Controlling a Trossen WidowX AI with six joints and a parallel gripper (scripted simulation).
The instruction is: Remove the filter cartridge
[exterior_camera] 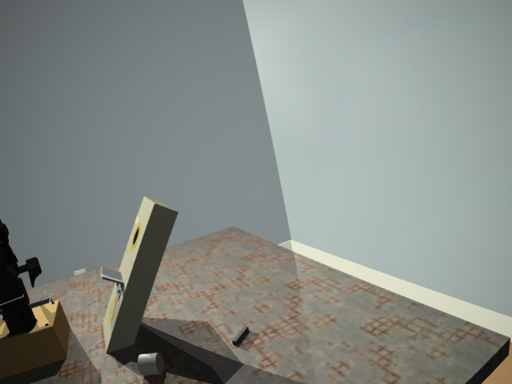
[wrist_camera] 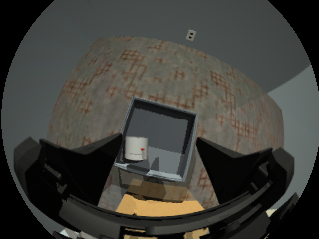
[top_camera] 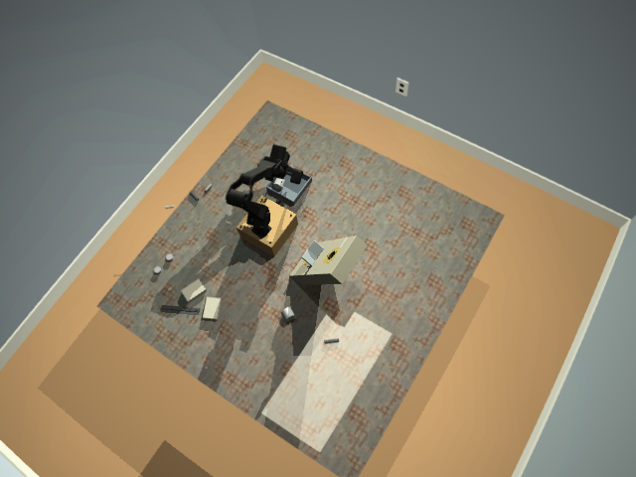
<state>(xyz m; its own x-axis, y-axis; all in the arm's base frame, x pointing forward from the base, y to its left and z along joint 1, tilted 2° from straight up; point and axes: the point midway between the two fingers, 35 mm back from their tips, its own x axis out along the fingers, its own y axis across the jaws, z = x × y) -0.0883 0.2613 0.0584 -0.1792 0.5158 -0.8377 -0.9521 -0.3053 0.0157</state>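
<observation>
With your gripper point(top_camera: 287, 177) point(wrist_camera: 159, 141) wide open and empty, the cartridge point(top_camera: 278, 183) point(wrist_camera: 136, 148) lies in the tray point(top_camera: 310, 181) point(wrist_camera: 193, 144); removal appears complete.

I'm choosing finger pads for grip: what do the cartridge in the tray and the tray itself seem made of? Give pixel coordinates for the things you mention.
The white cartridge point(top_camera: 278, 182) point(wrist_camera: 136, 148) looks like matte plastic: even, without glare. The blue-grey tray point(top_camera: 293, 199) point(wrist_camera: 193, 144) could be plastic or painted metal: thin, smooth, straight walls.

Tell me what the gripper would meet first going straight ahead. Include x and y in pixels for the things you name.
Likely the floor of the blue-grey tray point(top_camera: 300, 193) point(wrist_camera: 166, 124), framed between the open fingers of the gripper point(wrist_camera: 159, 139); depth is unclear, and the white cylinder point(top_camera: 277, 183) point(wrist_camera: 136, 148) sits off to one side.
</observation>
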